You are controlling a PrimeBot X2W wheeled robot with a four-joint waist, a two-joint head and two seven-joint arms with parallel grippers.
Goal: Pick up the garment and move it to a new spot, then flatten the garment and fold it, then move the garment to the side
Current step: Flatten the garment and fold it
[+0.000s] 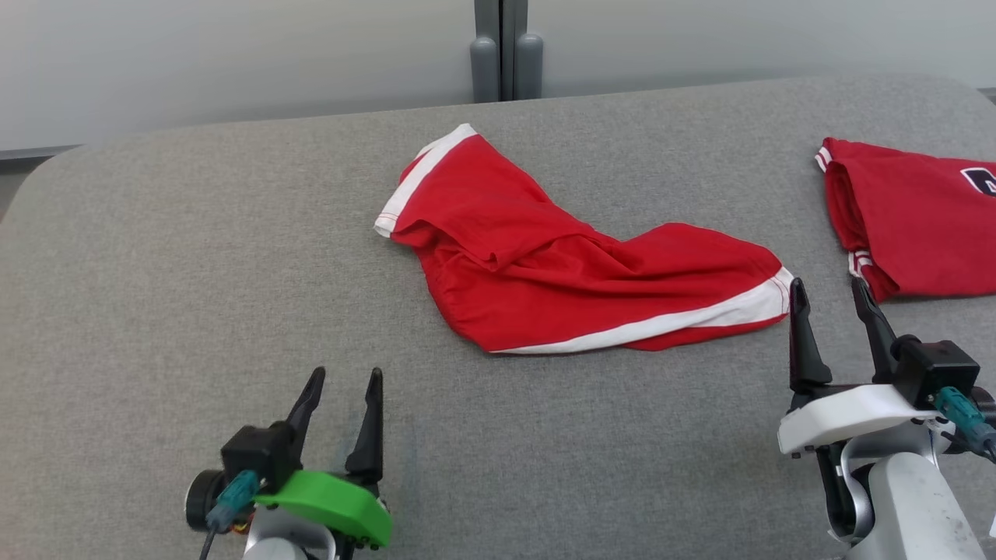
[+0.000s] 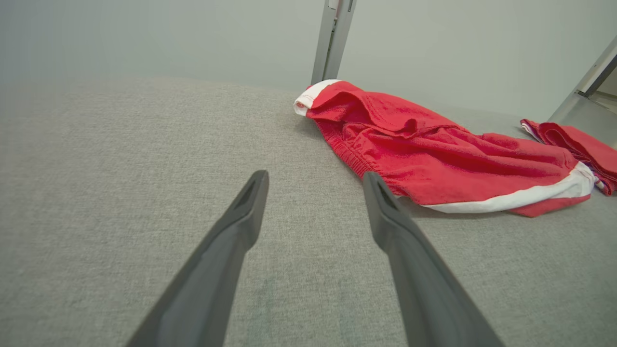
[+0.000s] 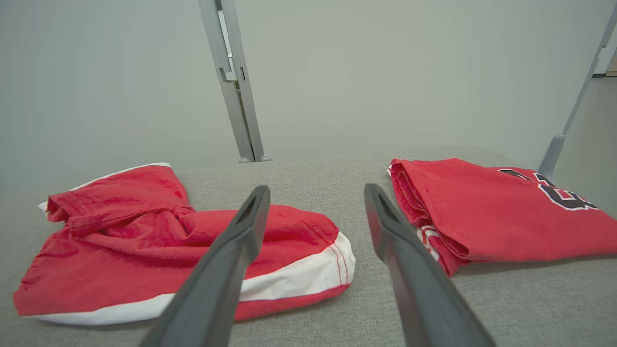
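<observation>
While neither gripper holds anything, the entry stands as follows.

Item 1: garment (image 1: pixel 576 272), red shorts with white trim. It lies rumpled near the middle of the grey table (image 1: pixel 156 257), one white-banded leg toward the far edge and the other toward the right. The cloth is bunched and creased across the middle, and the left wrist view (image 2: pixel 434 154) shows an elastic waistband at the near side.

Item 2: second red garment (image 1: pixel 910 218), with dark lettering. It lies folded at the table's right edge, apart from item 1.

Item 3: left gripper (image 1: pixel 346 377). Its fingers are apart and empty, and it is moving low at the near left, well short of the shorts.

Item 4: right gripper (image 1: pixel 829 288). Its fingers are apart and empty. One fingertip is just beside the shorts' right white hem, but it does not touch. The right wrist view (image 3: pixel 315 190) has it pointing between the two garments.

Status, as judged: whether the move to a new spot is done cannot be told. Flattening is not done, since the shorts are plainly wrinkled. Folding and the shift aside remain. The folded piece at the right looks like a separate, finished item.
</observation>
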